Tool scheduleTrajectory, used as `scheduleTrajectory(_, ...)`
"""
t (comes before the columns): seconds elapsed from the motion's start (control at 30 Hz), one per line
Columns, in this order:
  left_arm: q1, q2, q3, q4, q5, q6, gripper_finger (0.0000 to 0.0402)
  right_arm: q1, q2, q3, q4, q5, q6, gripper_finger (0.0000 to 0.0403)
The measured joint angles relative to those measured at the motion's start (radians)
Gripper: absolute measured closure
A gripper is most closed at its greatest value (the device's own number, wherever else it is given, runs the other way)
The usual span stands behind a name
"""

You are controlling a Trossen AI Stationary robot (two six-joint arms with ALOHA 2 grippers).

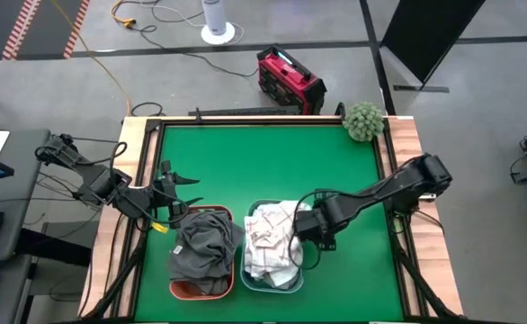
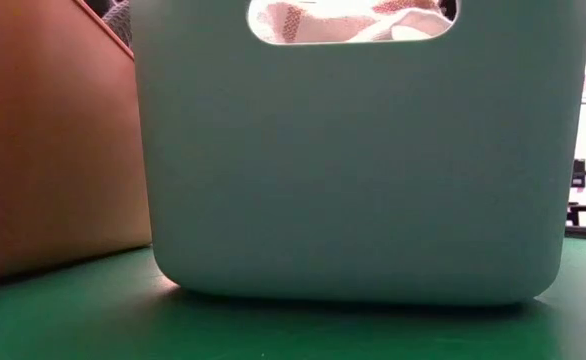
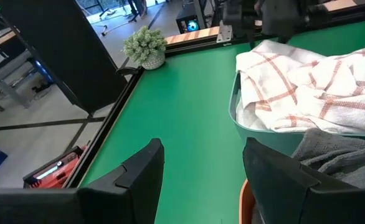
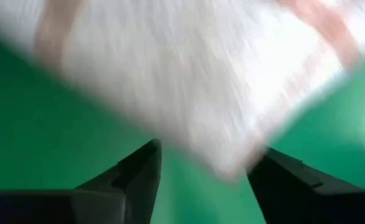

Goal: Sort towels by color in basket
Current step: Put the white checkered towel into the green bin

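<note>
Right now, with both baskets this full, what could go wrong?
1. The white checked towels are heaped above the rim of the pale basket, with an edge hanging over; a nudge from the open right tool beside it could pull one out.
2. The grey towels bulge over the orange basket toward the pale one, so the colours could mix.

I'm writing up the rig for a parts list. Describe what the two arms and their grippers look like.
Both arms are dark, nearly black, built of slim jointed links with black cables trailing along them. The left gripper ends in two flat, angular black fingers with slanted tips; the right gripper has the same matching pair. A small yellow marking shows near the left arm's wrist. No other markings are legible.
</note>
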Motion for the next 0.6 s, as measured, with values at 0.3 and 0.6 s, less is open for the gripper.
scheduleTrajectory(0.3,0.0,0.0,0.0,0.0,0.0,0.005,0.0194,-0.031,0.08,0.115,0.128,0.02,-0.1,0.0352)
scheduleTrajectory(0.6,0.0,0.0,0.0,-0.005,0.0,0.005,0.0194,-0.037,0.087,0.225,0.399,-0.064,-0.141,0.0347)
